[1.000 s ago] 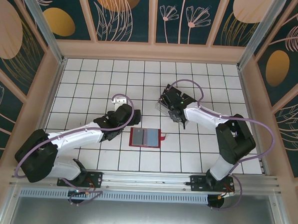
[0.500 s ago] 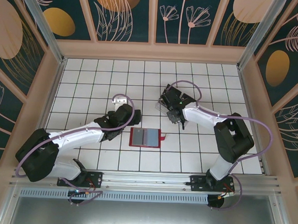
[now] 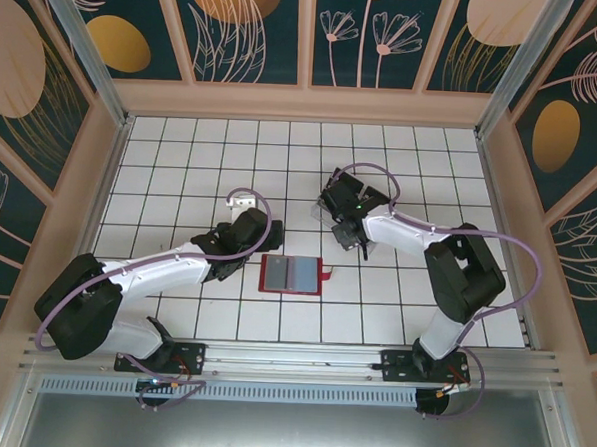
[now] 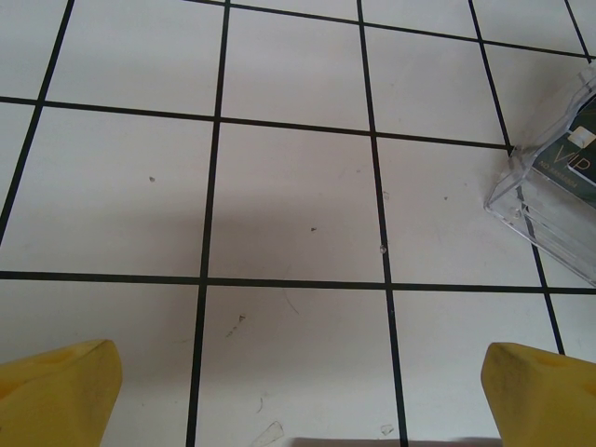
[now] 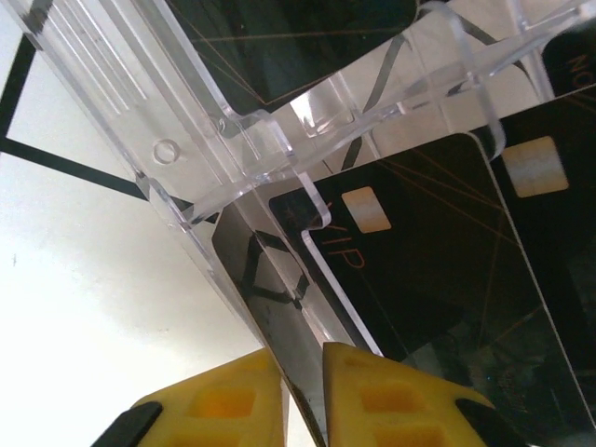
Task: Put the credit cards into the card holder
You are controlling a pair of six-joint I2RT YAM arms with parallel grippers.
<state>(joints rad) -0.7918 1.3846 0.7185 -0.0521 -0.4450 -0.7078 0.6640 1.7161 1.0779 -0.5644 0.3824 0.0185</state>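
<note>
- So far, as we read it, no card has made it home: the card holder [image 3: 292, 275] lies open and flat on the table [image 4: 279, 186] between the two arms, and we see no black card on its grey-blue pockets.
- The credit cards [image 5: 438, 279] stand in the slots of the clear tray [image 5: 233, 121], which sits just beyond the card holder and a little to its right.
- We judge the first pick to be under way. The right gripper [image 5: 303, 400] is down at the tray, its yellow fingers [image 5: 391, 400] drawn almost together on either side of a thin sheet edge.
- That edge looks to us like one of the cards, but we cannot rule out a tray divider.
- The left gripper [image 4: 298, 391] hovers low over bare tiles with its fingers spread wide and nothing between them. The tray corner is off to its right.
- Left to do, in our view: lift this card out, carry it to the holder, slide it into a pocket, then repeat for the rest.
- Against the overhead picture from a second ago, the right arm's elbow has swung slightly leftward while its gripper has stayed at the tray.
- The card holder, the tray and the left arm sit where they did.
</note>
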